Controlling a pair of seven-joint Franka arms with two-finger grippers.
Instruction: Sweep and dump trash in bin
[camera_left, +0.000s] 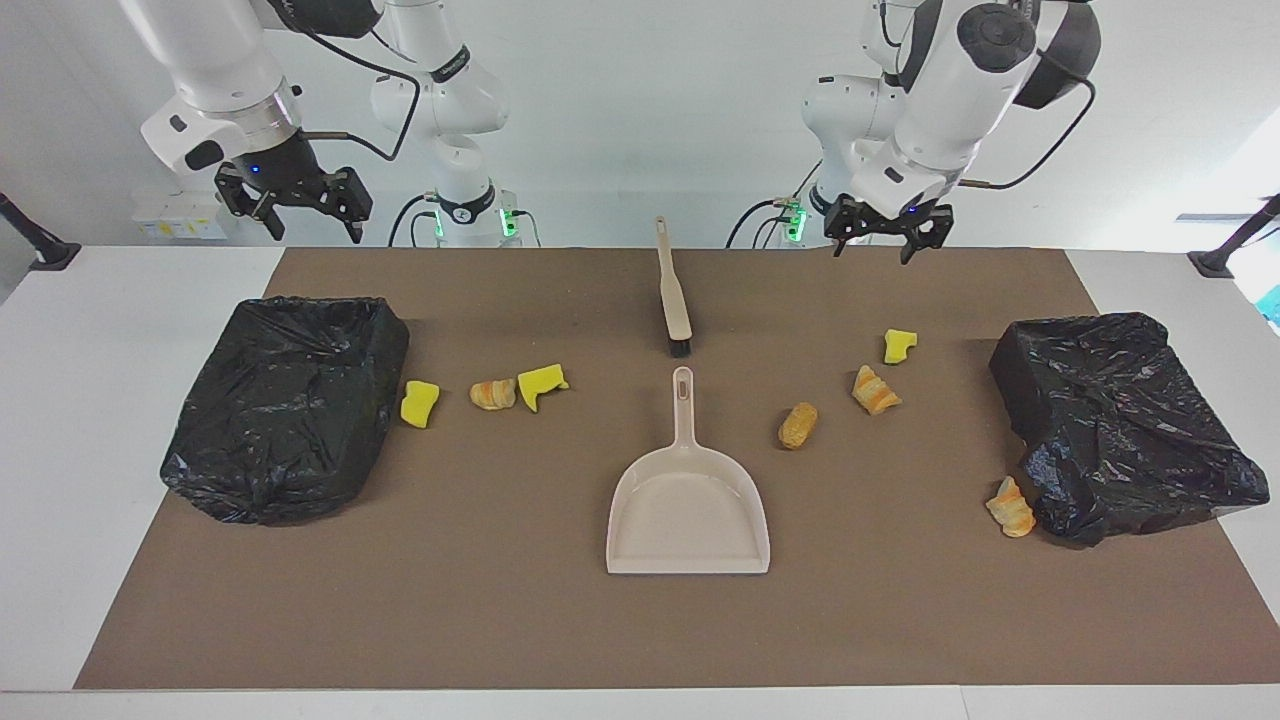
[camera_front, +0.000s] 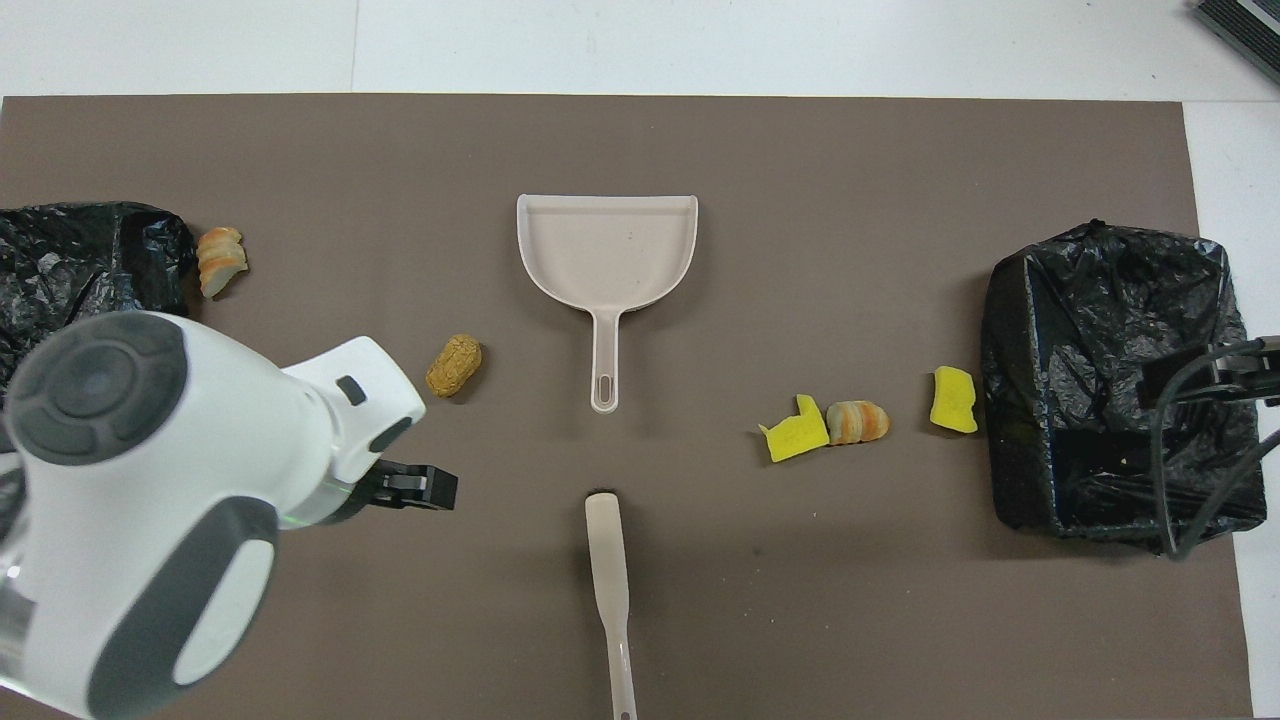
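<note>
Two black bins are sitting at the mat's (camera_left: 500, 620) ends, one (camera_left: 285, 405) under the right gripper (camera_left: 297, 215), open and waiting, one (camera_left: 1125, 420) at the left arm's. Seven trash pieces (camera_left: 797, 425) are lying mid-mat flanking the dustpan (camera_left: 688, 500) and brush (camera_left: 675, 295). Left gripper (camera_left: 885, 232), open, is hanging over the mat's left part.

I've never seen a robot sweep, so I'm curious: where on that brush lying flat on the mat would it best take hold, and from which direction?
Probably the brush's slim handle, around its middle, coming straight down from above. It lies flat with the black bristles toward the dustpan, and the handle is narrow enough for open fingers to straddle. Nothing lies beside it.
</note>
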